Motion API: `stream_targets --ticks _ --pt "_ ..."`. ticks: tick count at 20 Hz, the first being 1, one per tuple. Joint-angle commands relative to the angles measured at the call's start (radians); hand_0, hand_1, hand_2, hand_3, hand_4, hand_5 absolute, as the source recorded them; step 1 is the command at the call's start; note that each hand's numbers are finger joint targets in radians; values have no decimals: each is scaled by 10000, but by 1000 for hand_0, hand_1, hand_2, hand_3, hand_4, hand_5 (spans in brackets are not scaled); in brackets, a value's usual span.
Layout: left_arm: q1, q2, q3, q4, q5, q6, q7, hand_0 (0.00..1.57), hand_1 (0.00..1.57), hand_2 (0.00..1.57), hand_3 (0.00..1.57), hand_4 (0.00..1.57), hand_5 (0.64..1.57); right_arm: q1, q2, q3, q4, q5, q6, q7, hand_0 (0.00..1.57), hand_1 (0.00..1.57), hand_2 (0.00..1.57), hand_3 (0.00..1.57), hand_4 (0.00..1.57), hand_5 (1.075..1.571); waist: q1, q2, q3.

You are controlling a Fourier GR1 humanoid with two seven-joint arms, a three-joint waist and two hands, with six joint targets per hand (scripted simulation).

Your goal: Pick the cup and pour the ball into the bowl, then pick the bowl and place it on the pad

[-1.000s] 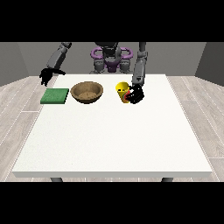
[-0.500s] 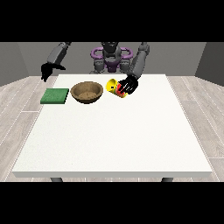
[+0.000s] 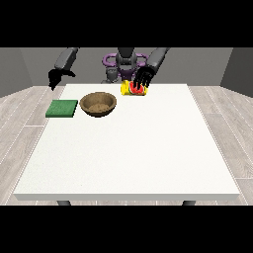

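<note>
A yellow cup [image 3: 133,89] hangs tipped over on its side above the table's far edge, showing red on its outside. The hand at the view's right [image 3: 144,77] is curled over the cup from above and holds it. The cup is to the right of and behind the brown wooden bowl [image 3: 99,104], which stands on the table. A green square pad [image 3: 62,108] lies flat to the left of the bowl. Beyond the table's far left corner, the hand at the view's left [image 3: 55,78] hangs in the air with its fingers relaxed and nothing in it.
The white table [image 3: 128,153] stretches wide towards the camera in front of the bowl and pad. The robot's torso [image 3: 124,64] stands behind the far edge.
The hand at the view's right has lifted the cup off the table, tipped it over and carried it back and slightly towards the bowl. The other hand has shifted a little.
</note>
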Motion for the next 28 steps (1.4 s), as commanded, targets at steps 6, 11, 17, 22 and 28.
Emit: stream_targets --ticks 6,11,17,22,28 --pt "-1225 -1157 -1118 -137 -2432 -2039 2231 921 921 1571 1476 902 1539 334 -204 -250 620 -70 214 -634 0 0 266 283 406 1542 441 -115 -41" --pt "-1507 -1208 -1521 -1220 -2728 -3813 2228 497 497 1571 1488 818 1533 802 -864 -688 1401 -271 603 -985 0 0 275 388 405 1539 1205 -438 -38" --pt "-2031 -1290 -2765 -2267 -3769 -4784 3146 0 0 1571 1571 521 1523 532 -1054 -717 1671 -192 828 -1723 0 0 213 347 400 1538 1269 277 -32" --pt "-1815 -1092 -2521 -2607 -4188 -5623 2606 0 0 1571 1571 610 1536 774 -811 -533 1469 -88 422 -1590 0 0 178 336 419 1528 1147 -57 -41" --pt "-1964 -747 -3416 -2398 -4975 -6446 1840 378 378 1571 1571 963 1571 646 -788 -390 1334 -66 552 -1438 0 0 150 283 430 1529 1002 72 -36"
